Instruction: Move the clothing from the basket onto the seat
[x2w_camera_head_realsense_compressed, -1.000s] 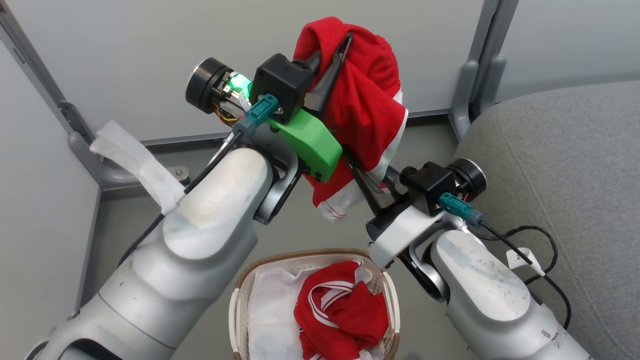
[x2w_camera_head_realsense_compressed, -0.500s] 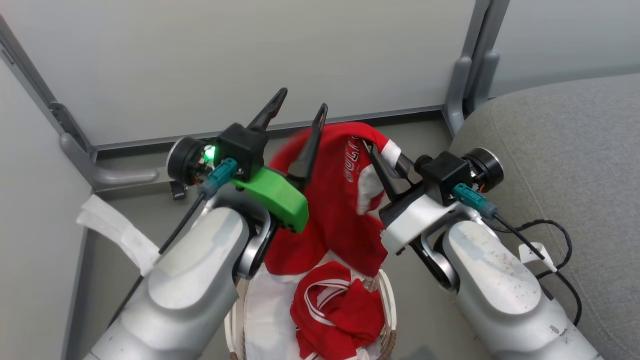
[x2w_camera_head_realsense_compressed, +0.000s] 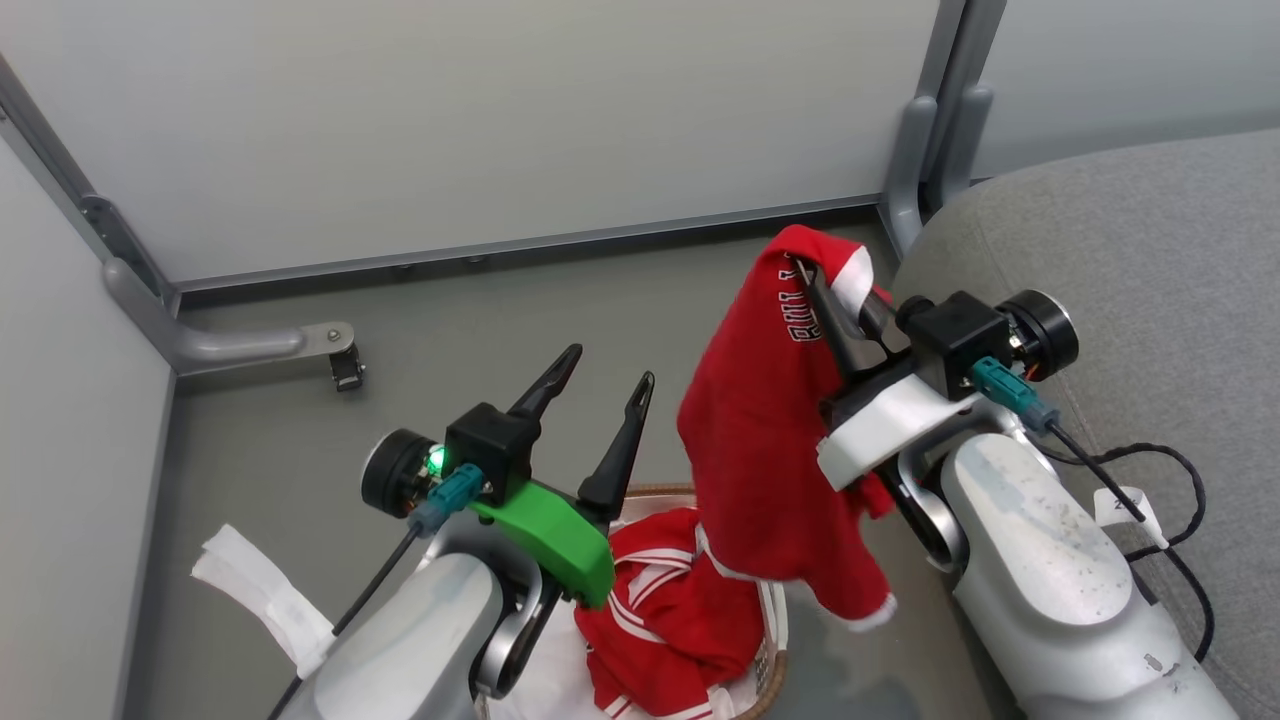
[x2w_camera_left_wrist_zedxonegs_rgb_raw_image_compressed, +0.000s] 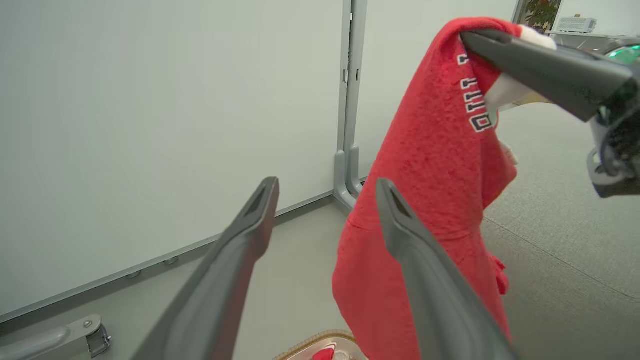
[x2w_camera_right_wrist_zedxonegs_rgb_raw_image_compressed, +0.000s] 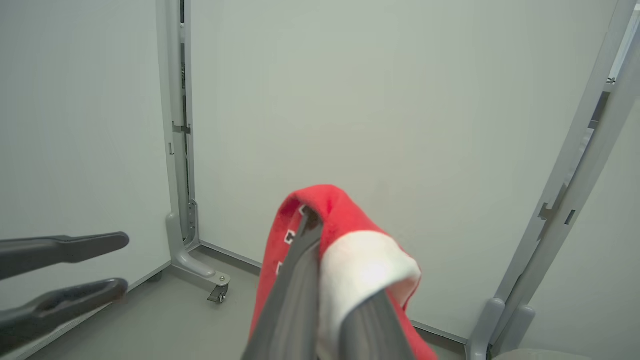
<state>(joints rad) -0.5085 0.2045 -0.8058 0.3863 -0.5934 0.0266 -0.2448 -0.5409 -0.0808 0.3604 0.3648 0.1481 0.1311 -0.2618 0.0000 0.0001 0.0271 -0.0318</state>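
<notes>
A red garment (x2w_camera_head_realsense_compressed: 765, 440) with white lettering and a white panel hangs from my right gripper (x2w_camera_head_realsense_compressed: 815, 275), which is shut on its top fold; it shows too in the left wrist view (x2w_camera_left_wrist_zedxonegs_rgb_raw_image_compressed: 440, 165) and the right wrist view (x2w_camera_right_wrist_zedxonegs_rgb_raw_image_compressed: 345, 245). It dangles above the floor between the basket (x2w_camera_head_realsense_compressed: 770, 665) and the grey seat (x2w_camera_head_realsense_compressed: 1150, 240). My left gripper (x2w_camera_head_realsense_compressed: 605, 365) stands open and empty to the left of the garment, above the basket. More red clothing (x2w_camera_head_realsense_compressed: 670, 620) with white stripes lies in the basket over a white sheet.
Pale partition walls (x2w_camera_head_realsense_compressed: 480, 120) with grey posts (x2w_camera_head_realsense_compressed: 920, 130) close the back and left. A castor foot (x2w_camera_head_realsense_compressed: 345, 365) sits on the grey floor at the left. A black cable (x2w_camera_head_realsense_compressed: 1160, 470) loops over the seat's edge by my right forearm.
My left gripper let go of the red garment, opened and dropped low. The right gripper carried the garment to the right toward the seat. The head camera's view shifted only slightly.
</notes>
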